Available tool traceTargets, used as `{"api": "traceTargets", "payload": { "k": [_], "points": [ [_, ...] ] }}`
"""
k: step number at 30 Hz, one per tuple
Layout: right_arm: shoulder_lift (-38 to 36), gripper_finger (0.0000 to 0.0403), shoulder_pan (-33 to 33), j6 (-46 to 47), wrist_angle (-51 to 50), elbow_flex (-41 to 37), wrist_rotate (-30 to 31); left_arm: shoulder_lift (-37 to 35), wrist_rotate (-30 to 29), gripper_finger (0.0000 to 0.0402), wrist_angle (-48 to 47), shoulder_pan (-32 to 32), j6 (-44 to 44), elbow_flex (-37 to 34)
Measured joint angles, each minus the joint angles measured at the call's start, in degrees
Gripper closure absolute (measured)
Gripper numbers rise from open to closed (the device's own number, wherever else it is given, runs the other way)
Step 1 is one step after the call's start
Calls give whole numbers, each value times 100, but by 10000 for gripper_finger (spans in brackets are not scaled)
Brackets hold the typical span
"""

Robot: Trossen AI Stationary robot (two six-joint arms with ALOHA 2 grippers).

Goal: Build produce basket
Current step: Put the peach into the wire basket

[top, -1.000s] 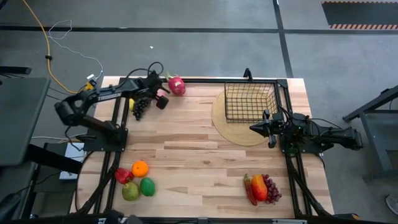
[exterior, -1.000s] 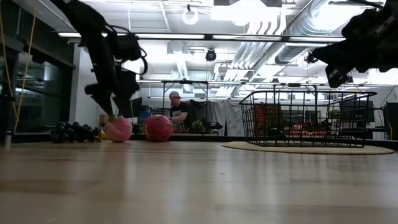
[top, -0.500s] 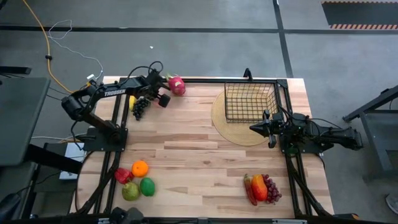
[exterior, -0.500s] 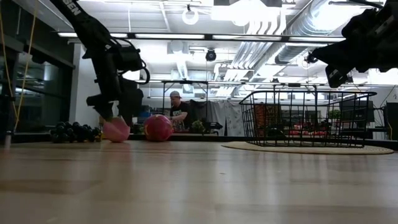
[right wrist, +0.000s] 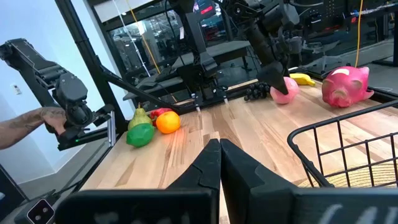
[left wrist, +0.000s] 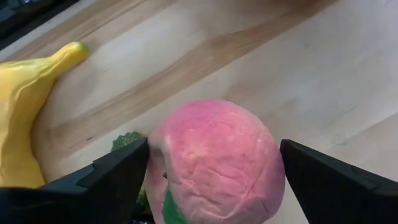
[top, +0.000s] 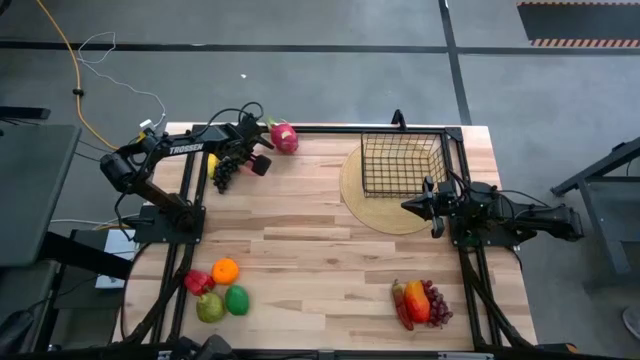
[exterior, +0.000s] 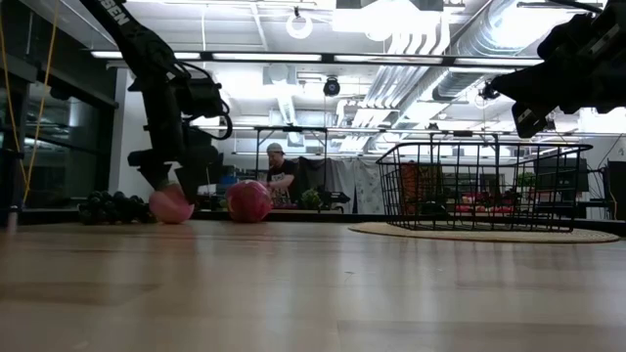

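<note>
At the table's far left a pink peach-like fruit point(left wrist: 217, 162) rests on the wood. My left gripper point(left wrist: 214, 152) points steeply down over it, open, with one finger on each side. A yellow banana point(left wrist: 25, 106), dark grapes point(top: 224, 173) and the pink dragon fruit point(top: 284, 137) lie close by. The black wire basket point(top: 402, 165) stands on a round tan disc point(top: 385, 215) at the far right. My right gripper point(top: 408, 206) waits shut and level beside the disc. My left gripper comes at the pink fruit from above, and the fruit fills the gap between the two fingers point(left wrist: 118, 174). The fruit's sides point(left wrist: 155, 155) meet both fingers' inner faces in the wrist view, but I cannot tell whether they touch. The fruit sits on the table.
An orange point(top: 225, 270), a red pepper point(top: 198, 282) and two green fruits point(top: 225, 303) lie near left. Red and orange produce point(top: 420, 303) lies near right. The table's middle is bare wood. A person's hand point(right wrist: 37, 121) shows beyond the table's edge.
My left gripper has sunk lower over the pink fruit and shifted a little toward the table's left edge. The fruit has slid along the table the same way, staying under the fingers.
</note>
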Motion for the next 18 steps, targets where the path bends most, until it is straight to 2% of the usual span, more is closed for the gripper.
{"api": "traceTargets", "payload": {
  "k": [7,11,18],
  "points": [
    [-2,402,1,0,0,0,0,-10,-20,123,-37,-11,-123,4],
    [0,402,-1,2,0,1,-2,-97,182,159,-5,-7,-141,-2],
    [-2,402,0,0,0,2,-2,-688,608,176,40,-198,-108,418]
  ]
}}
